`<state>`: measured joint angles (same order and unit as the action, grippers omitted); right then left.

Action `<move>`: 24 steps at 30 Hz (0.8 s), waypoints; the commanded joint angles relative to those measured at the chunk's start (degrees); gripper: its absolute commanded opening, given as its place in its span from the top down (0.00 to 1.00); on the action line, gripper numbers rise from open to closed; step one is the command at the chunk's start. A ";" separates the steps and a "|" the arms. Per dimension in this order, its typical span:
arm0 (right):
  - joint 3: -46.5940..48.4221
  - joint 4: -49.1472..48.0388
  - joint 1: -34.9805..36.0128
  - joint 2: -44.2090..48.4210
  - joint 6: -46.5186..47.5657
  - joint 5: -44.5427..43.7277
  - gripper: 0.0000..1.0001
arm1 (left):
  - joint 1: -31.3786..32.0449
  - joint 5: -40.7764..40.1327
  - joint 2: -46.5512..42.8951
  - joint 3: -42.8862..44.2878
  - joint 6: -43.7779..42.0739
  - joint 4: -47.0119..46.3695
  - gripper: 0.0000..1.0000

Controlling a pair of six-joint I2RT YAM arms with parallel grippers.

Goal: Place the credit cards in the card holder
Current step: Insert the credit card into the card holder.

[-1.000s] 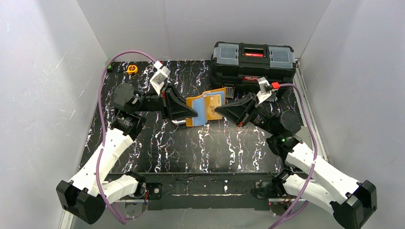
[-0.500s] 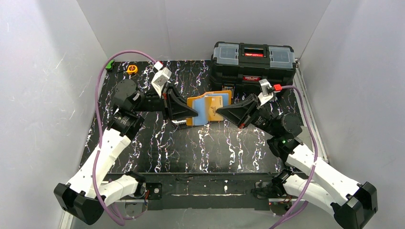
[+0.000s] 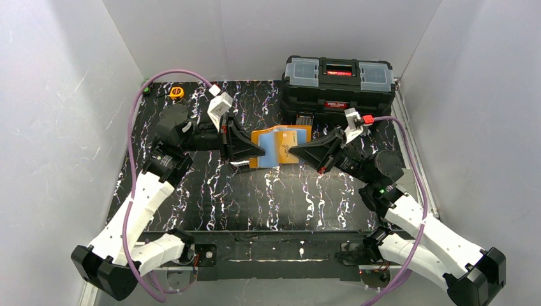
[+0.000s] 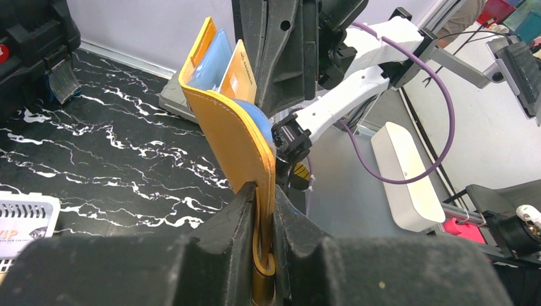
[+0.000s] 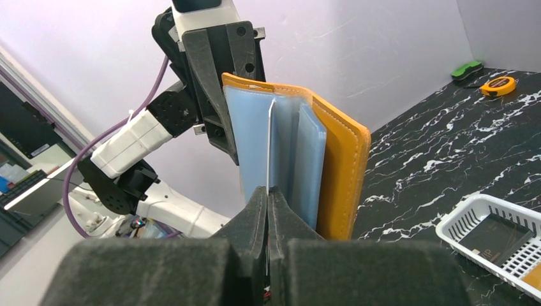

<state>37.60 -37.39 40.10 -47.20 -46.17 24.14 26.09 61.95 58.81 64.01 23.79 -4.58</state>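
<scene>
The orange card holder [image 3: 265,151] hangs open in mid-air between both arms, its pale blue pockets [image 5: 255,140] fanned out. My left gripper [image 4: 265,204] is shut on the holder's folded orange edge [image 4: 236,127]. My right gripper [image 5: 268,194] is shut on a thin credit card [image 5: 268,146], seen edge-on and standing among the pockets. In the top view this card [image 3: 288,141] looks tan and lies over the blue inside of the holder, with the right gripper [image 3: 295,152] at its right edge and the left gripper [image 3: 258,153] at the holder's left edge.
A white slotted basket [image 5: 497,245] with a dark card in it sits on the black marbled table below the holder. A black toolbox [image 3: 337,83] stands at the back. An orange tape measure [image 3: 177,92] and a green object [image 3: 146,89] lie at the back left corner.
The holder has turned to sit more level and squarer in the top view. Both wrists shifted slightly with it, and both grips are unchanged.
</scene>
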 commanded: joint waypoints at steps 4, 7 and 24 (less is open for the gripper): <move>2.93 1.61 0.07 0.82 3.01 0.53 0.99 | 0.43 -3.61 -0.86 0.12 -4.61 5.85 0.86; 2.10 2.47 0.07 -0.20 3.09 1.23 0.99 | 0.60 -5.60 -1.50 -4.41 -3.59 5.63 0.86; -10.91 13.71 -0.39 -9.37 10.94 1.23 0.99 | 0.87 -6.72 14.45 -18.57 -5.71 -2.90 0.88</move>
<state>30.15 -25.26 39.72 -55.27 -38.28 25.12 26.63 54.41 69.89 46.61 22.44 -5.48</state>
